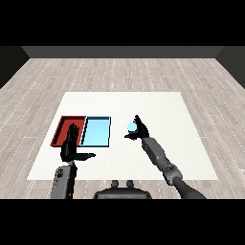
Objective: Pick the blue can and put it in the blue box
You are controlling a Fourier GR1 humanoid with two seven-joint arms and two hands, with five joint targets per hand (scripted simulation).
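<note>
Curling round the blue can, the right hand sits right of the blue tray.

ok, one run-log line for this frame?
phase: grasp | right hand: curled round blue can, right of trays | left hand: open, over red tray | light blue tray: no can inside

A white table stands on a pale wood-plank floor, its top a broad plain square. Toward its near left part lie two shallow trays side by side, edges touching: a red tray on the left and a light blue tray on the right, both flat on the tabletop.
</note>
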